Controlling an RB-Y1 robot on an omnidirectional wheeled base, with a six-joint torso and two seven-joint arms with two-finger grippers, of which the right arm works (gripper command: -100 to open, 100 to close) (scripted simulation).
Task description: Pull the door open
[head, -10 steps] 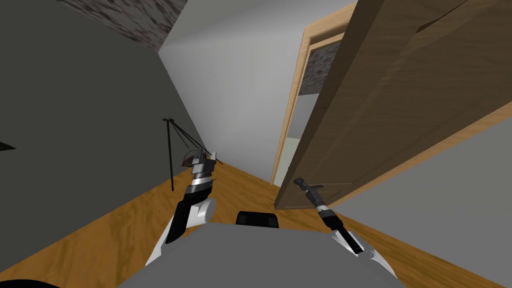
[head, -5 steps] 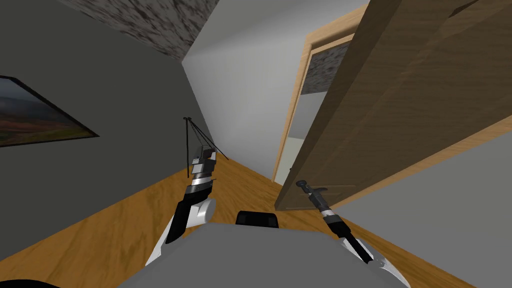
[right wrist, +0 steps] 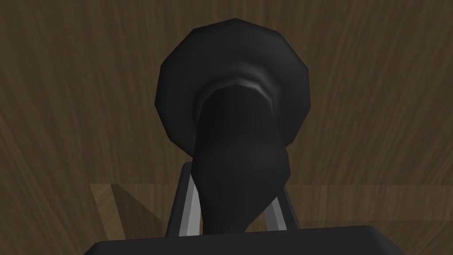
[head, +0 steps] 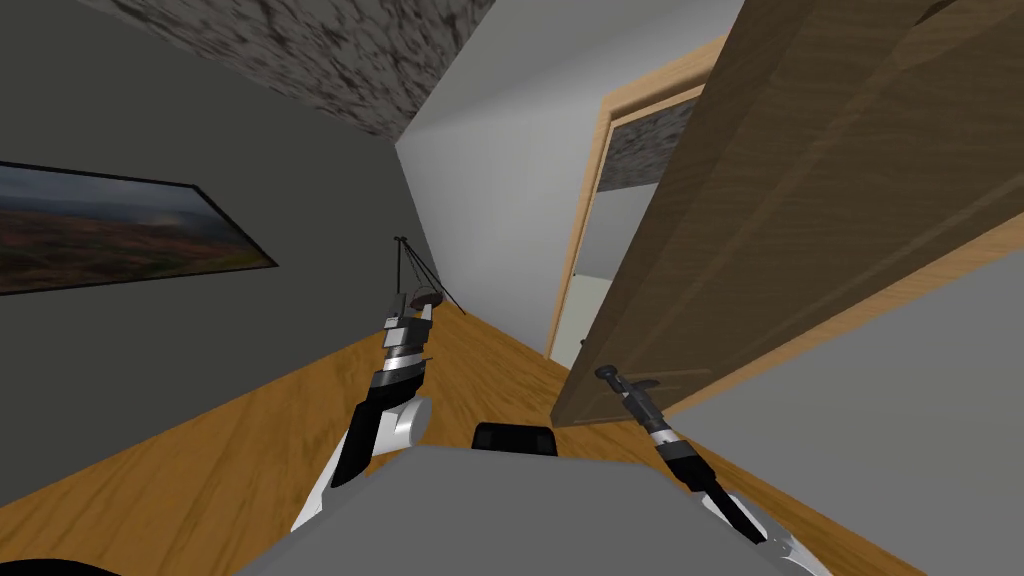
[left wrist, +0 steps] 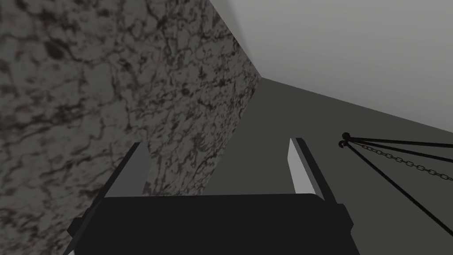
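"Holding what, at this moment?"

"My right fingers (right wrist: 188, 208) are clamped on the dark handle (right wrist: 234, 133), one blade pressing each side of its lever, below the round plate on the brown door (right wrist: 376, 88)."

"And where does the door stand?"

"Ahead on my right and already ajar. Its free edge is off the pale frame (head: 583, 250), with a gap showing between them. The handle sits low, near that edge."

"Your other arm?"

"My left fingers (left wrist: 130, 172) are spread apart and empty, raised ahead on my left, well apart from the door."

"So how do you pull it well?"

"I'd follow the arc the door swings on, I think, and not drag straight back. My wrist should turn with the panel so the blades sit square on the lever. I'd pull slowly and evenly, backing away so the panel has room to come round."

"What could spoil it?"

"The lever looks smooth and rounded, and my blades are thin. A jerk or a slanted pull could slide them off its end, so I'd hold the squeeze firm all the way."
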